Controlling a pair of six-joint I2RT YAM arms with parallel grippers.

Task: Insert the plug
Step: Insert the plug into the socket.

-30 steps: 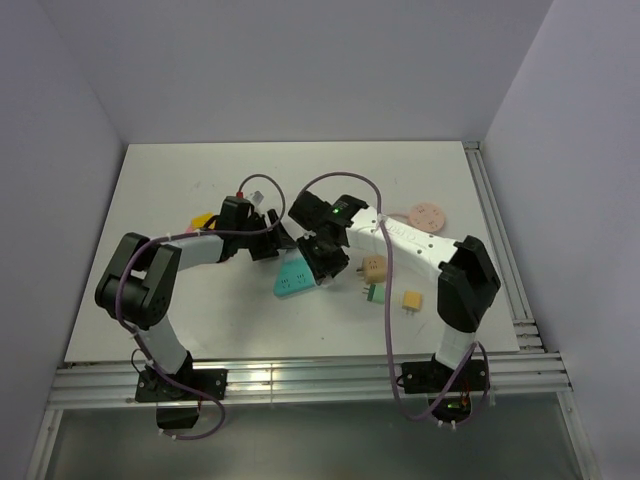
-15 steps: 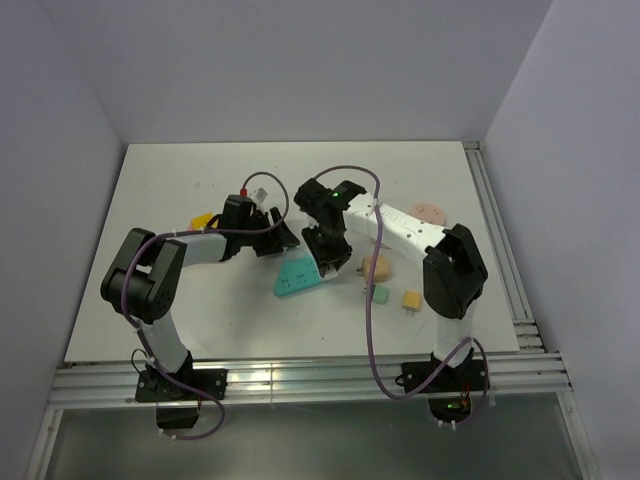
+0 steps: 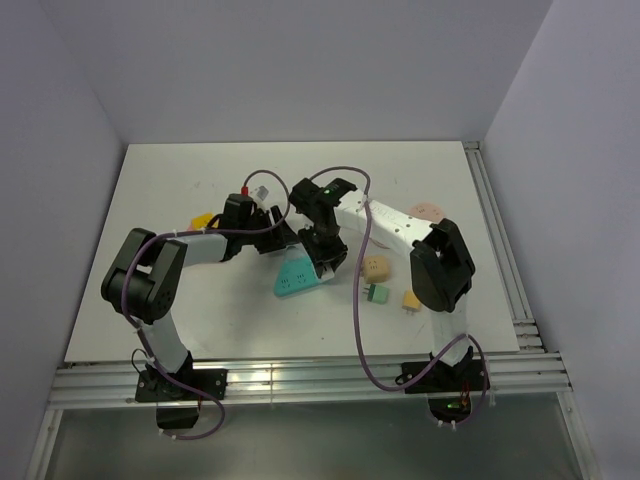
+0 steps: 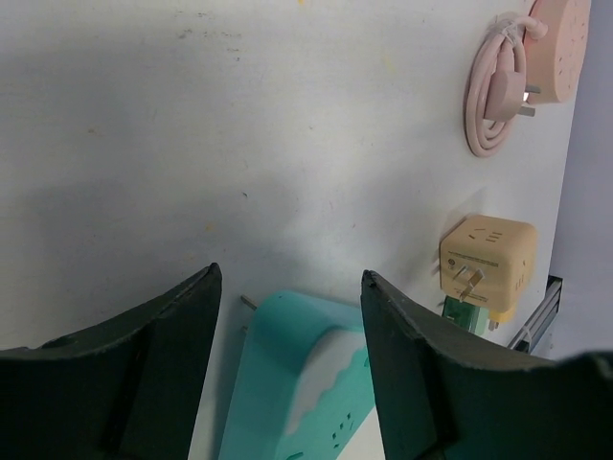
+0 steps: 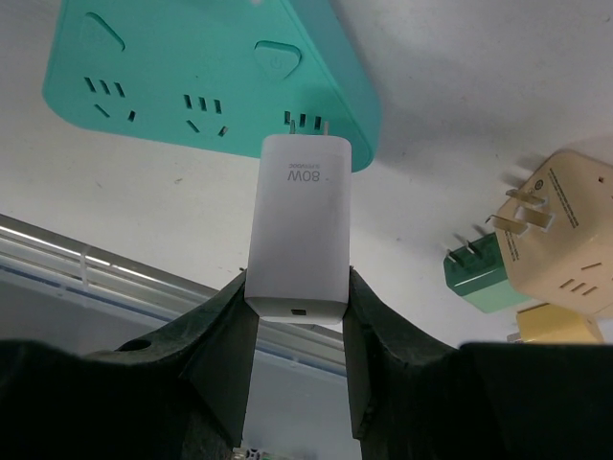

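Task item: white plug [image 5: 297,225], a flat-sided charger block marked 80W, prongs leading.
Plug location: pinched in the right hand [image 5: 297,280], raised off the bench [image 3: 180,180] and set against the face of the teal power strip [image 5: 211,67].
Plug seating: its metal prongs showed between block and strip at the socket group nearest the strip's rounded corner; whether they had entered the slots could not be told.
Right hand: pressed together on the plug's two narrow sides, one dark finger [image 5: 225,335] on each side, gripping the end away from the prongs.
Left hand [image 4: 287,287]: spread, nothing between the fingers; it straddled the bench surface just above one end of the teal strip, and no contact with the strip could be made out.
Teal power strip: wedge-shaped, lying flat on the bench between the two arms, three socket groups and a power button on its upper face.
Beige cube adapter [image 5: 565,240]: on the bench to the right of the strip, prongs showing on one face.
Green plug [image 5: 479,278]: just beside the beige cube, on its near side.
Yellow adapter [image 3: 411,300]: near the green plug, further right.
Pink round socket [image 4: 560,38]: at the far right of the bench, with a coiled pink cord [image 4: 493,86] beside it.
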